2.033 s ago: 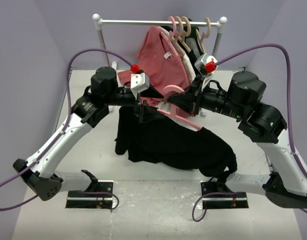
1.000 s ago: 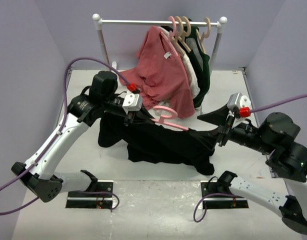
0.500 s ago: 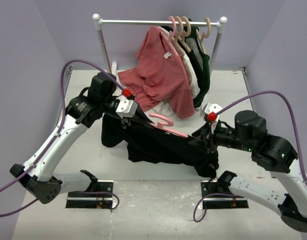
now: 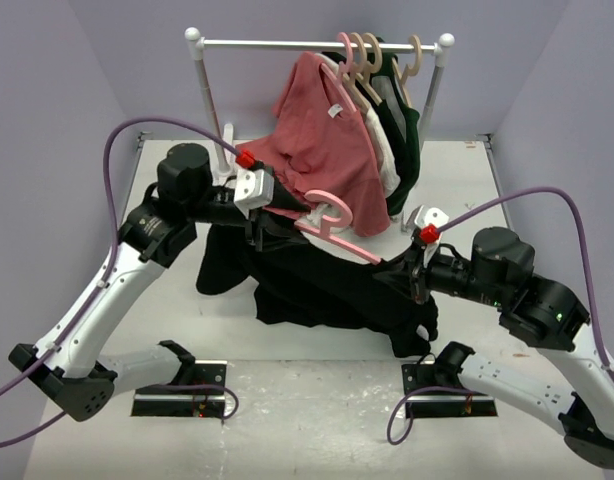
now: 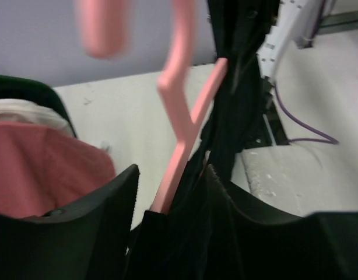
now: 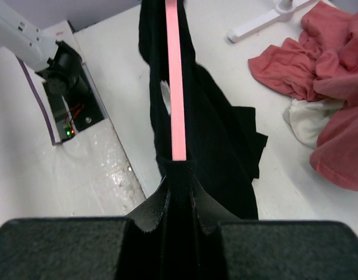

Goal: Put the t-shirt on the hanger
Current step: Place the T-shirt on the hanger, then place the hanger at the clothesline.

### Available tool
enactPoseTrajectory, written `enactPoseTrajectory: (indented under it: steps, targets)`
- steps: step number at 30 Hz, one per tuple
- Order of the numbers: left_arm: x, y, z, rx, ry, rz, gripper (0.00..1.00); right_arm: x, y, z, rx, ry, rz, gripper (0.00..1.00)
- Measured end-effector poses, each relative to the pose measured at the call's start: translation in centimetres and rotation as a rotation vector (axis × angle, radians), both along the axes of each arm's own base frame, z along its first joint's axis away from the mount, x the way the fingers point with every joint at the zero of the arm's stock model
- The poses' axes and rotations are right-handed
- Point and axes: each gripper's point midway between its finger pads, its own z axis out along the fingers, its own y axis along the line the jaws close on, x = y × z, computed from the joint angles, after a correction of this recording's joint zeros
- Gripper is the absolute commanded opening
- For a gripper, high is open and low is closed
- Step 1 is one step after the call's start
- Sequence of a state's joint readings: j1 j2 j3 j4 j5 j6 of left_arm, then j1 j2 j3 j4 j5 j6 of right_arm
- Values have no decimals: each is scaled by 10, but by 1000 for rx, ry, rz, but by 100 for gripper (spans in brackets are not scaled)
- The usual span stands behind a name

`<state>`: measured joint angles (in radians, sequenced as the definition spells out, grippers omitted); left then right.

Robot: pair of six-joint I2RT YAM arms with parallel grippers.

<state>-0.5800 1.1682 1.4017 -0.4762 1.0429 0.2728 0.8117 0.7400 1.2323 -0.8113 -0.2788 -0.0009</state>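
L gripper [image 4: 261, 222] & R gripper [image 4: 400, 276], top view: L is half open around one end of hanger [image 4: 332, 226], R clamps the other, holding it above table [image 4: 167, 330] btwn them; t-shirt [image 4: 317, 290] droops under the bar, lower part resting on table; hook free, pointing up near salmon-red shirt [image 4: 322, 140] on rail [image 4: 317, 44]. Looks mid-task: cloth rides the bar, but can't tell if both shoulders are seated; squaring up prob. left.
L wrist: L gripper [image 5: 171, 172] half open around hanger w/ black cloth bunched beside it; plastic slim, smooth, rigid.
R wrist: R gripper [image 6: 179, 172] pinched on cloth-wrapped hanger tip; bar straight, glossy; t-shirt matte, limp, creased.
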Motion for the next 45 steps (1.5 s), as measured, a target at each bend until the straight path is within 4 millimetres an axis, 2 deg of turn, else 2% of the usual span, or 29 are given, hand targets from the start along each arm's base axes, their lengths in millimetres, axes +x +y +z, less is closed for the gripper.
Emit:
enactPoseTrajectory:
  steps: [1,5,8,10,12,15,18,21,24,25,28,29,31,34,37,40,43,45]
  targets:
    - [7,1,6,-10,-2,53,100,1,0,2,11,4,-14,0]
    - [37,13,29,-63,2,308,100,10,1,-1,13,41,-66,0]
    - [55,34,52,-141,7,521,100,16,5,-7,1,72,-93,0]
    - [65,61,70,-230,11,708,100,20,7,-11,-8,93,-110,0]
    - [64,97,82,-332,21,888,100,23,9,-13,-7,114,-123,0]
    - [50,155,97,-500,28,1108,100,27,16,-12,22,153,-143,0]
    - [28,199,103,-654,22,1227,100,36,25,-6,76,183,-183,0]
    - [16,224,79,-696,32,1311,100,54,35,2,137,200,-261,0]
    - [21,233,47,-657,59,1386,100,76,46,4,148,221,-352,0]
    - [24,235,32,-627,69,1410,100,87,51,12,148,222,-384,0]
    - [30,242,-14,-539,93,1487,100,132,77,43,148,196,-489,0]
    - [30,244,-24,-522,97,1503,100,150,88,56,166,173,-519,0]
    - [31,247,-43,-496,102,1528,100,178,103,68,174,143,-583,0]
    - [33,246,-63,-485,105,1533,100,216,114,77,175,109,-679,0]
    - [36,242,-85,-454,111,1529,100,239,110,75,180,101,-750,0]
    - [38,239,-96,-423,111,1523,100,249,103,74,190,104,-793,0]
    - [38,239,-95,-423,102,1520,100,254,104,81,225,104,-800,0]
    - [38,238,-94,-423,99,1513,100,256,108,78,237,105,-800,0]
